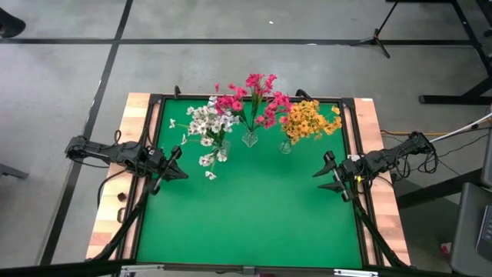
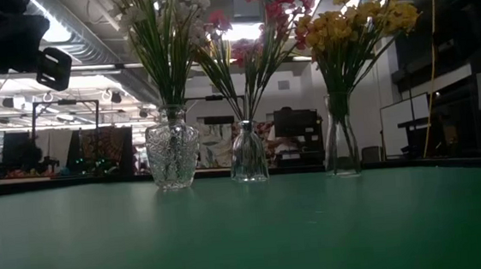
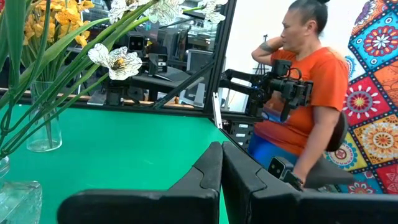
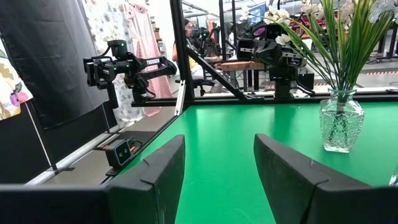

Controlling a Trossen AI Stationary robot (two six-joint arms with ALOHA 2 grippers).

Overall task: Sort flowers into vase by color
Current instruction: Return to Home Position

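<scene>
Three glass vases stand in a row near the table's far edge. The left vase point(image 1: 211, 142) holds the white flowers point(image 1: 209, 121), and some of its sprigs lean out toward the near side. The middle vase point(image 1: 250, 138) holds the magenta-pink flowers point(image 1: 252, 98). The right vase point(image 1: 286, 145) holds the yellow-orange flowers point(image 1: 309, 121). My left gripper point(image 1: 183, 171) hovers at the table's left side, shut and empty point(image 3: 221, 163). My right gripper point(image 1: 318, 175) hovers at the right side, open and empty point(image 4: 219, 168). The low view shows the vases point(image 2: 248, 155) and my left gripper.
The green table top point(image 1: 254, 215) has a raised dark frame point(image 1: 350, 138) around it, with wooden strips point(image 1: 115, 192) beyond. A person in an orange shirt point(image 3: 311, 93) sits past the table's right side. A white blossom point(image 3: 118, 60) on a leaning stem hangs in front of my left gripper.
</scene>
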